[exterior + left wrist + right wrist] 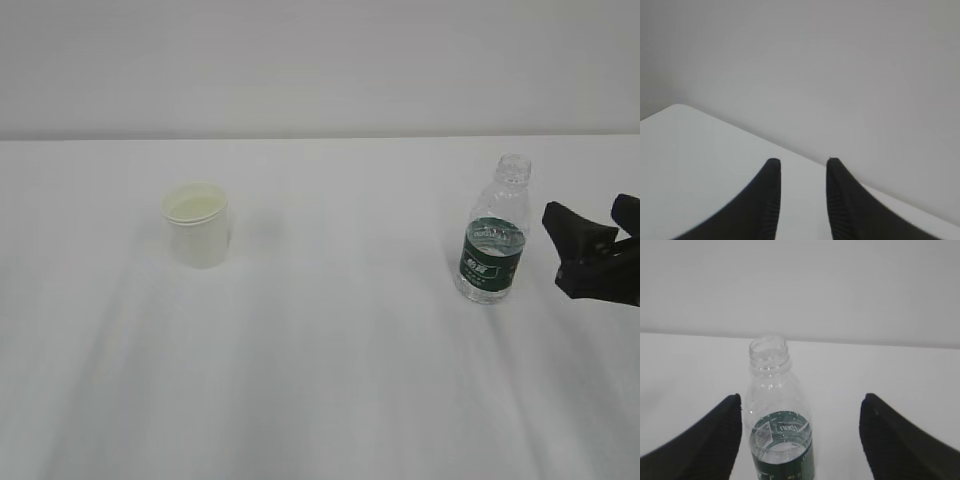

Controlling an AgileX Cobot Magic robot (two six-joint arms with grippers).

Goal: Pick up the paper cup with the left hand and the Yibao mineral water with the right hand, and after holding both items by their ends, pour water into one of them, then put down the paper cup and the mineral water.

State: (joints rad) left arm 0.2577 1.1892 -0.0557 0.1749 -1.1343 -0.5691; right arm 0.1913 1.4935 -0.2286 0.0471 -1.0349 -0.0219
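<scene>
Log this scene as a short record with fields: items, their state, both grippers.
paper cup: upright on the white table, left side, untouched
Yibao mineral water: upright, capless, right side, partly filled
right hand: open, fingers just to the right of the bottle, not gripping
left hand: partly open, empty, faces table edge and wall
cup and bottle: well apart

The bottle (780,430) I faced was clear glossy ribbed plastic; the cup (197,224) was matt white paper, the table (330,380) smooth.
</scene>
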